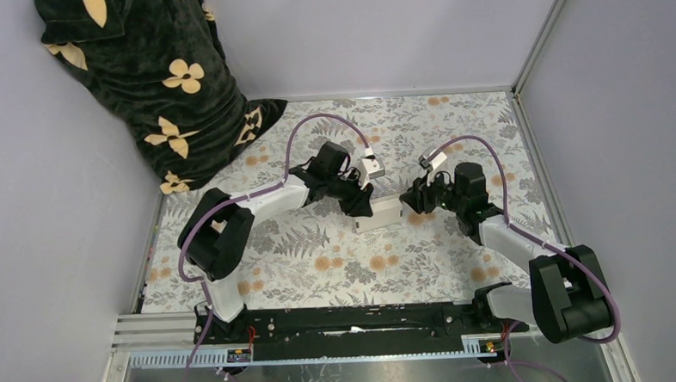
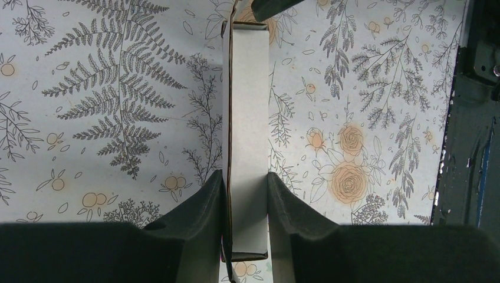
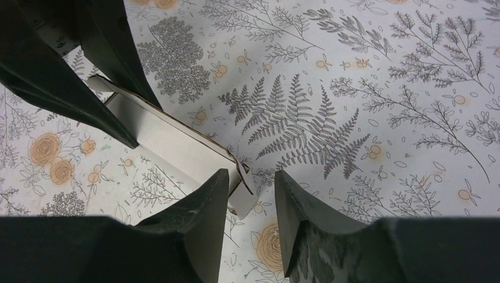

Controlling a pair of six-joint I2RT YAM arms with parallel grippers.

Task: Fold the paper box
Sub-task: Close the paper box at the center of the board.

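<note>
Two arms meet over the middle of the desk [image 1: 321,269], and the paper box [image 1: 379,213] sits between them as a narrow, half-formed white sleeve. The left jaws are clamped on one end of it, pads pressed against both long faces [image 2: 247,118]. The right jaws stand apart around the other end [image 3: 171,141]. One finger is just beside the card, and I can see a gap on the other side, so nothing is gripped there. I cannot tell whether the box rests on the desk or hangs just above it.

My worry is the loose end flap, which I see from the right wrist. If the right jaws squeeze across it, I judge the thin card would crease or crush instead of folding on its score. A pull or twist against the left grip could skew the sleeve or slide it out of the pads. The left arm's fingers [image 3: 88,71] are also near the right jaws, so a collision is possible.

A dark flowered cloth [image 1: 148,70] fills the far left corner, well apart from the box. The purple cables [image 1: 314,123] loop over both arms, and nothing else blocks the box.
</note>
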